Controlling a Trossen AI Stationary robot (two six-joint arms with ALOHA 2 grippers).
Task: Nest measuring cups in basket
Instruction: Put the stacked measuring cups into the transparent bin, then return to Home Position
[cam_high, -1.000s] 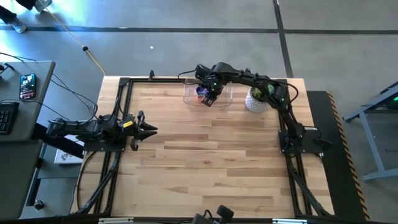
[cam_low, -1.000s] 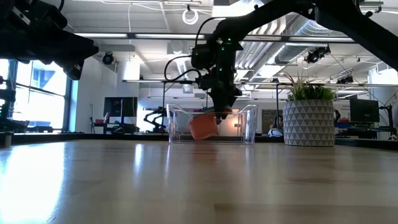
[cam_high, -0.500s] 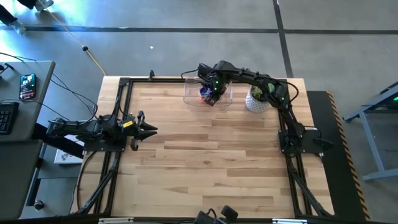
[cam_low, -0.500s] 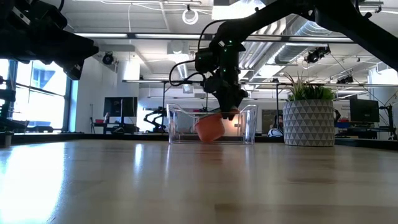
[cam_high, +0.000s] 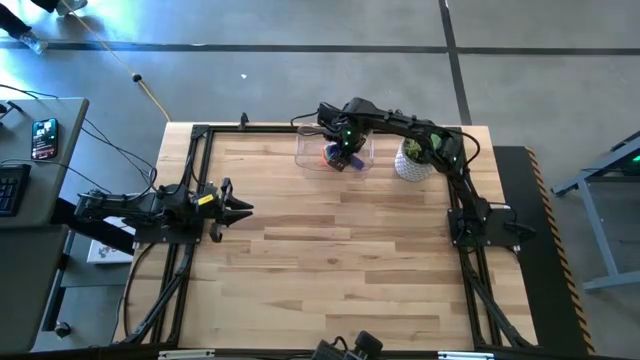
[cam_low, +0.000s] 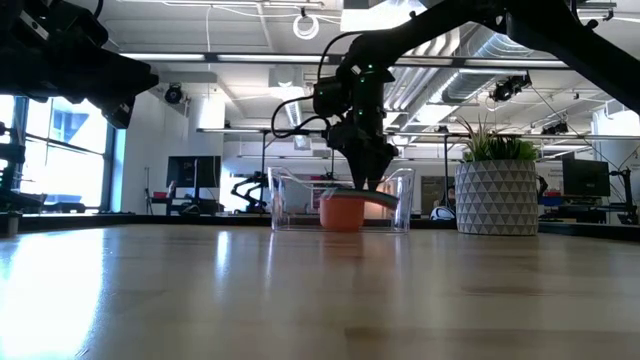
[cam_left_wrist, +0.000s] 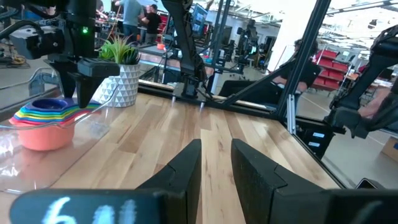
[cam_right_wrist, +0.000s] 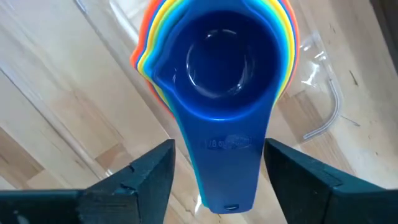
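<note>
The measuring cups (cam_right_wrist: 217, 62) sit nested in one stack, blue innermost, orange outermost (cam_low: 343, 212). The stack stands level on the floor of the clear basket (cam_high: 305, 155) at the table's far edge. My right gripper (cam_right_wrist: 217, 146) hangs over the basket, pointing down, open. Its fingers stand on either side of the blue cup's flat handle (cam_right_wrist: 227, 162) without gripping it. In the low view the right gripper (cam_low: 372, 185) is just above the stack's handles. My left gripper (cam_high: 240, 208) waits at the table's left edge, open by a narrow gap (cam_left_wrist: 216, 158), far from the stack (cam_left_wrist: 43, 121).
A white patterned pot with a green plant (cam_high: 412, 160) (cam_low: 497, 195) stands right of the basket at the far edge, close to the right arm. The basket's clear walls (cam_low: 285, 200) rise around the stack. Bare wood table lies between the basket and the near edge.
My right gripper has carried the nested stack a little toward the table's right inside the basket and lowered it. The stack hung tilted below the fingers a second ago; it now stands level on the basket floor.
</note>
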